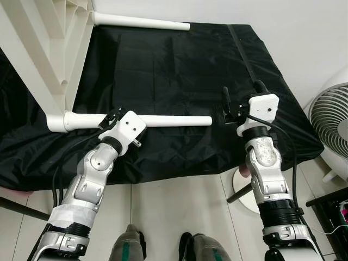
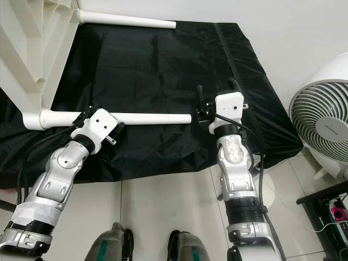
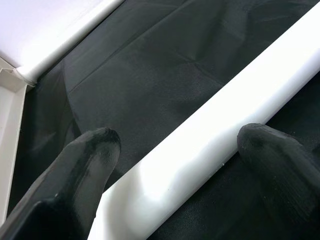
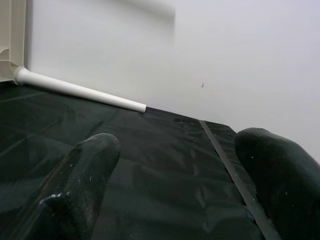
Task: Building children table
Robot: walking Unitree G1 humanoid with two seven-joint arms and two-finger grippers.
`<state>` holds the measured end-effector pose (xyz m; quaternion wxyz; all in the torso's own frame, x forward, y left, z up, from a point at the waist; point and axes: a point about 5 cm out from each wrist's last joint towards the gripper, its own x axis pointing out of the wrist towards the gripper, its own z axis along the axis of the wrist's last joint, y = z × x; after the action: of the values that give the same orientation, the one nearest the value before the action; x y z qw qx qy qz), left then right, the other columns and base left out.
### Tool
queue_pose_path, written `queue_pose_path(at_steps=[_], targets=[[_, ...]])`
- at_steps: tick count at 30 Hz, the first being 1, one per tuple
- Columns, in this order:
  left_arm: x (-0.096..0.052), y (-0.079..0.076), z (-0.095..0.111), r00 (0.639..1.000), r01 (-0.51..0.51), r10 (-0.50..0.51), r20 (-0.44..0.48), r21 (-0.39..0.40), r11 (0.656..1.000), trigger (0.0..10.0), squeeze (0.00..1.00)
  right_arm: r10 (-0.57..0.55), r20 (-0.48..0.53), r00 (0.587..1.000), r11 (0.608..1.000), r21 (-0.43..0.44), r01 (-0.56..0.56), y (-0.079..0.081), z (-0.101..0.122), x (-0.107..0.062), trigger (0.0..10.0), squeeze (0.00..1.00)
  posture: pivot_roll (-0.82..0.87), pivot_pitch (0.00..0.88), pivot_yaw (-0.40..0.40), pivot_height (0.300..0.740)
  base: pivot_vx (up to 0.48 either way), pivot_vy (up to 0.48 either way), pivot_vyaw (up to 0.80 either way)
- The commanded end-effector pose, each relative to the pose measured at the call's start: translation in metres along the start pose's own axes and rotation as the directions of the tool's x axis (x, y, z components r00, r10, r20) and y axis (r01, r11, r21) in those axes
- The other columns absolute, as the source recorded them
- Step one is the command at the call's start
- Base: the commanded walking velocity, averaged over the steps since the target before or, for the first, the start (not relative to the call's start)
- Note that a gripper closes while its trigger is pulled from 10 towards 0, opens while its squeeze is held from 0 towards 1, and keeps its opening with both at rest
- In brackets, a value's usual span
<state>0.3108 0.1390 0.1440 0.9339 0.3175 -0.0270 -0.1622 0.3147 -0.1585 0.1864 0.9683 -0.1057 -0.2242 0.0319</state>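
A white plastic children's table point(image 1: 38, 60) lies tipped on its side at the left of a black cloth point(image 1: 179, 70). Its near white leg point(image 1: 174, 121) sticks out to the right across the cloth. The far leg point(image 1: 141, 22) runs along the wall. My left gripper point(image 1: 111, 117) is open and straddles the near leg point(image 3: 210, 135) near the middle of its length, one black finger point(image 3: 95, 150) on each side of it. My right gripper point(image 1: 243, 95) is open just past the near leg's free end, with nothing between its fingers point(image 4: 95, 155).
A white floor fan point(image 2: 321, 117) stands at the right, and a separate round white base point(image 1: 247, 190) near my right arm. A dark rack point(image 1: 331, 209) sits at the bottom right. Tiled floor point(image 1: 174, 212) lies before the cloth, where my feet show.
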Motion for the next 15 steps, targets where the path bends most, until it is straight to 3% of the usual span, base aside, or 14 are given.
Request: queue_pose_path(at_steps=[1, 6, 15], targets=[[-0.002, 0.004, 0.001, 0.99, -0.137, 0.137, 0.012, 0.004, 0.991, 10.0, 0.0, -0.02, -0.017, 1.0, 1.0, -0.007, 0.02, 0.0, -0.003, -0.003, 10.0, 0.0, 0.13, 0.091, -0.013, 0.74, 0.0, 0.0, 0.0], [0.0, 0.004, 0.0, 0.984, -0.178, 0.178, 0.007, 0.023, 0.984, 10.0, 0.0, -0.099, -0.012, 0.995, 0.995, -0.013, 0.099, -0.009, -0.003, 0.002, 10.0, 0.0, 0.14, 0.086, -0.024, 0.74, 0.0, 0.0, 0.0], [0.01, 0.013, 0.007, 0.967, -0.256, 0.256, 0.021, 0.047, 0.965, 10.0, 0.0, -0.134, -0.009, 0.991, 0.991, 0.018, 0.134, -0.013, -0.001, 0.006, 10.0, 0.0, 0.15, 0.094, -0.027, 0.74, 0.0, 0.0, 0.0]])
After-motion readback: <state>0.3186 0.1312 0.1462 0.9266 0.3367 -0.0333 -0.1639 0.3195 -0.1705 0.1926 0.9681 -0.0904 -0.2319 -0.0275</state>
